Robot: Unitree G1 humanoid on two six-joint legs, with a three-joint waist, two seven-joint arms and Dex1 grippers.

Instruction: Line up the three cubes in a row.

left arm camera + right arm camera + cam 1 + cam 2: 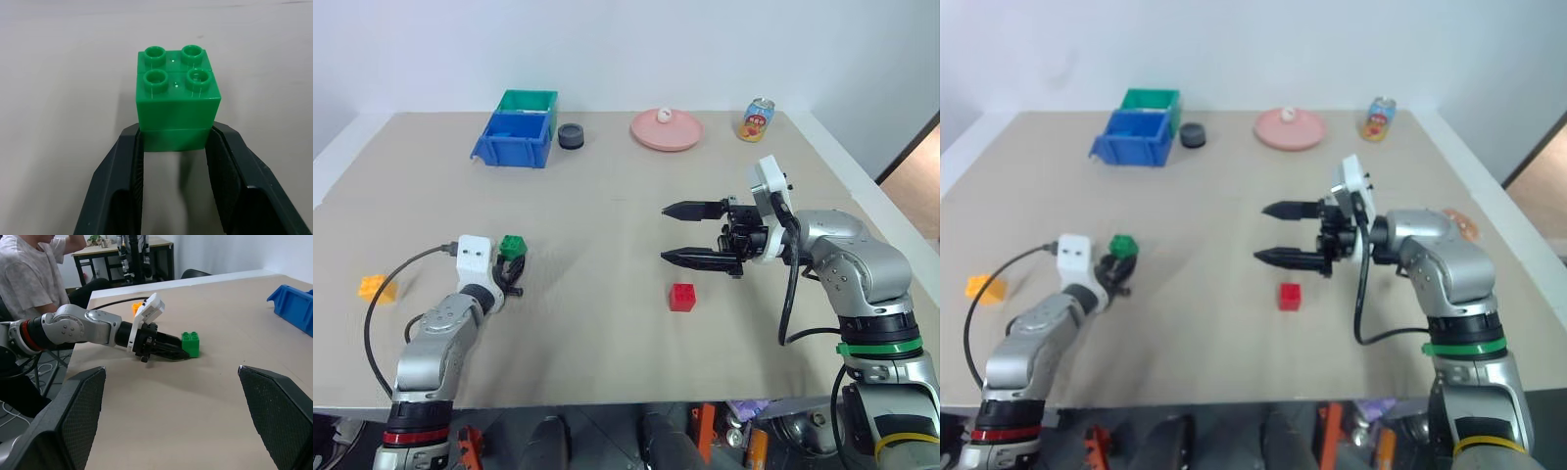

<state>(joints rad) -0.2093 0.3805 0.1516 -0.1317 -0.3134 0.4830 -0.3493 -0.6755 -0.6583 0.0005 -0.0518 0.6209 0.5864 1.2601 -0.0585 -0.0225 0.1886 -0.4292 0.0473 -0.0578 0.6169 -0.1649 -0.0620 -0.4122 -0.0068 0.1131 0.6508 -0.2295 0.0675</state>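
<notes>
Green cube: glossy plastic brick, four round studs on top, upright, pinched at its lower sides between the left gripper's two black ribbed fingers; sits on the table's left half, base at or just above the surface, cannot tell which. Red cube: same studded form, resting free near the table's middle, toward the near edge, bare surface all round it. Yellow-orange cube: lies by the left edge, well apart from the other two. Right gripper: hangs above and just behind the red cube, pointing toward the robot's left, its tapered black fingers spread wide, holding nothing. Table: matte beige top, flat, white rim, wide open room across the centre. Far side: blue bin with green bin touching behind it, dark round puck just beside them, pink plate bearing a small pale ball, printed can near the far right corner. Person in a pale shirt seated beyond the left edge.
</notes>
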